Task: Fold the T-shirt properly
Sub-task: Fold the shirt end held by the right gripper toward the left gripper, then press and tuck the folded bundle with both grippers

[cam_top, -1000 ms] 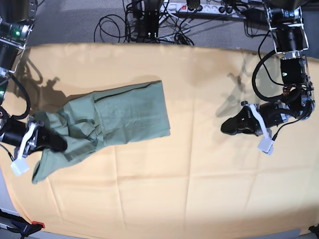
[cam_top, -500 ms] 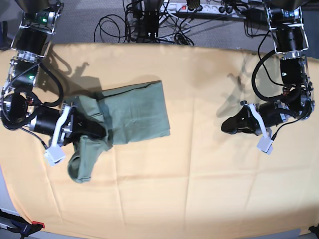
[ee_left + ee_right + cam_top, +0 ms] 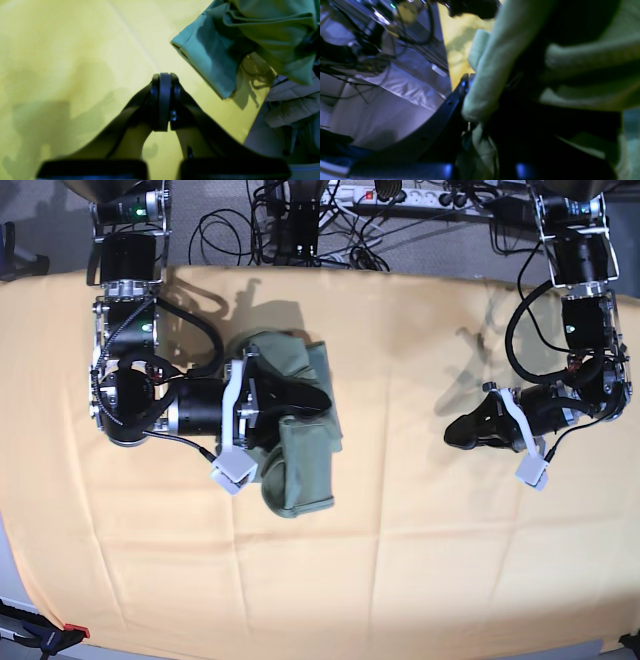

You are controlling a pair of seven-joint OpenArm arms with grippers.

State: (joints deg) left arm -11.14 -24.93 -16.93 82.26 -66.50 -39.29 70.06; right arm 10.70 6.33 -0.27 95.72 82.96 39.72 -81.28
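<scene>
The sage-green T-shirt (image 3: 305,455) lies bunched left of centre on the yellow-orange cloth (image 3: 420,550). My right gripper (image 3: 305,398), on the base view's left, is shut on a fold of the T-shirt and holds it over the rest of the garment; a loop of fabric hangs down towards the front. In the right wrist view green fabric (image 3: 485,75) fills the centre and right of the frame. My left gripper (image 3: 458,433) is shut and empty, high over the cloth at the right, well apart from the T-shirt. In the left wrist view its jaws (image 3: 162,82) are closed, with the T-shirt's edge (image 3: 215,57) ahead.
The yellow-orange cloth covers the whole table. Black cables and a power strip (image 3: 400,195) lie beyond the far edge. A red-tipped clamp (image 3: 72,632) sits at the front left corner. The right arm's body (image 3: 150,405) lies over the cloth's left side.
My right gripper has carried the T-shirt's left end to the right, up and over the rest of the garment, which is now bunched. The left arm has not moved.
</scene>
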